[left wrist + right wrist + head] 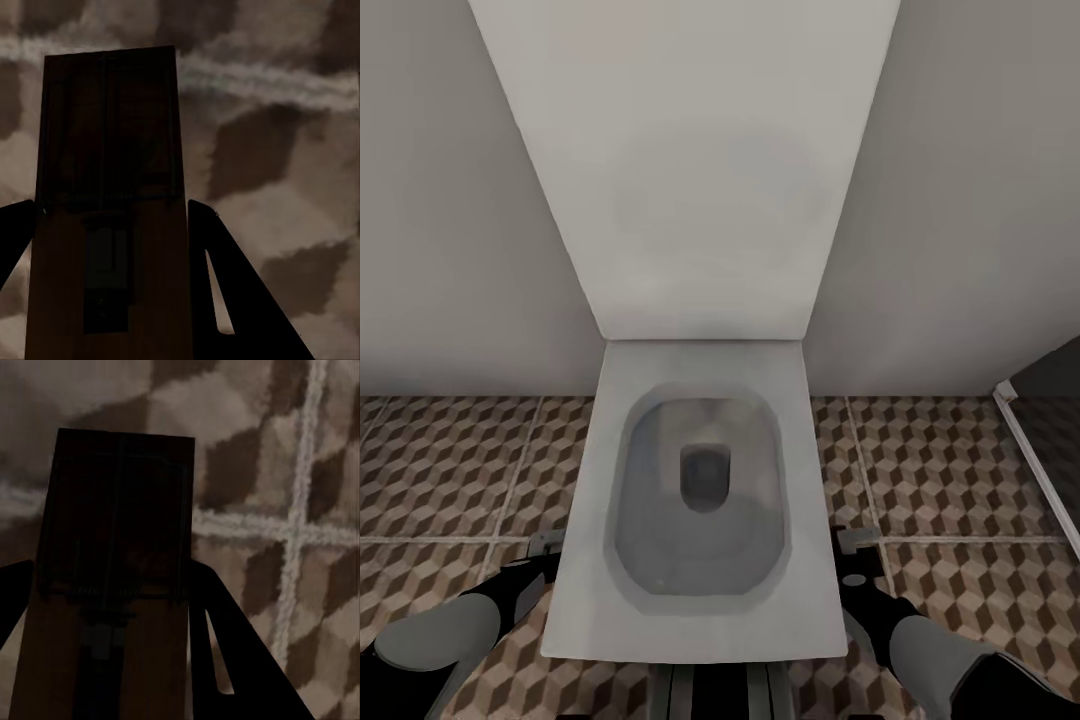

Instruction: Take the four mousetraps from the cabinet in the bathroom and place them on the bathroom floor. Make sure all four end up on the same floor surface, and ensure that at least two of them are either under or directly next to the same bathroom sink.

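Mousetrap between left tool fingers.

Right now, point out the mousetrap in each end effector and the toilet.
left mousetrap (112, 150), left wrist view, upper board face
right mousetrap (120, 517), right wrist view, upper board face
toilet (705, 360), head view, rear rim

The toilet is white with a pale grey bowl and a darker grey drain; its raised lid is off-white with a faint grey smudge. The walls are plain light grey. The bathroom floor has a brown, beige and white cube pattern with pale grout lines. Between the black left fingers sits a tan-brown mousetrap with dark metal fittings. Between the black right fingers is another brown mousetrap with dark wire. The arm sleeves are grey.
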{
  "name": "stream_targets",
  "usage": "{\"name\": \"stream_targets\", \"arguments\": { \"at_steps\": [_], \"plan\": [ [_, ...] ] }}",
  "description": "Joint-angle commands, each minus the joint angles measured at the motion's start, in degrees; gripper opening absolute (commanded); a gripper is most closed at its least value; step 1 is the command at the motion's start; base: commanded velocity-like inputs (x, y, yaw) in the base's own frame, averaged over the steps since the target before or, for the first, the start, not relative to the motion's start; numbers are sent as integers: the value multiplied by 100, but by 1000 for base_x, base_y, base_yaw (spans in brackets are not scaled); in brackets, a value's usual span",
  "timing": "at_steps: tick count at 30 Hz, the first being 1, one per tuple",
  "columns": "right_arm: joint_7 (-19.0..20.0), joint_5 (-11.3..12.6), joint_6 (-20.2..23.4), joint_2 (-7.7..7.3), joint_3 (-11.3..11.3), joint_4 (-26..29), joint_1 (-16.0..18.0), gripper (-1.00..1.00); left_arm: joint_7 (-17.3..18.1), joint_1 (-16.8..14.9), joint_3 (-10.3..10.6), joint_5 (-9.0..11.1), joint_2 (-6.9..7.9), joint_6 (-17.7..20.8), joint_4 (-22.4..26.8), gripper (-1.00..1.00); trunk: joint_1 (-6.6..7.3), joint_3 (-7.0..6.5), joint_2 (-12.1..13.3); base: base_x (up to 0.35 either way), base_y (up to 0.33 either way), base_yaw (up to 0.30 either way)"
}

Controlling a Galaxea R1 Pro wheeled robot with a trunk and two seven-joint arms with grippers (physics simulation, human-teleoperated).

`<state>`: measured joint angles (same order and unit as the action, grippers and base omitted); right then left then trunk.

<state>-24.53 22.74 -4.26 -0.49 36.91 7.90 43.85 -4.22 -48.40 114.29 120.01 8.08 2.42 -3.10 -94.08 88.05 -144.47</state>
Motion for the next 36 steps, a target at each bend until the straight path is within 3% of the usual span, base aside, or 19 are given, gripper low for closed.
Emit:
{"name": "stream_targets", "arguments": {
  "at_steps": [1, 10, 20, 24, 36],
  "plan": [
    [-15, 77, -30, -6, 44, 3, 3, -100, -17, -3, 50, 23, 1, 22, 2, -100, -1, 26, -3, 0, 0, 0],
    [-25, 69, -31, -11, 44, 3, 10, -100, -17, -3, 50, 23, -2, 24, 2, -100, -25, 225, -15, 0, 0, 0],
    [-17, 47, -33, -1, 44, 2, 10, -100, -17, -3, 50, 23, -1, 22, 2, -100, -25, 225, -15, 0, 0, 0],
    [-16, 42, -38, -6, 44, 5, 10, -100, -17, -3, 50, 23, -3, 22, 2, -100, -35, 314, -20, 0, 0, 0],
    [-16, 38, -46, -19, 48, 33, 10, -100, -17, -3, 50, 23, 1, 22, 2, -100, -35, 314, -20, 0, 0, 0]
  ]
}}
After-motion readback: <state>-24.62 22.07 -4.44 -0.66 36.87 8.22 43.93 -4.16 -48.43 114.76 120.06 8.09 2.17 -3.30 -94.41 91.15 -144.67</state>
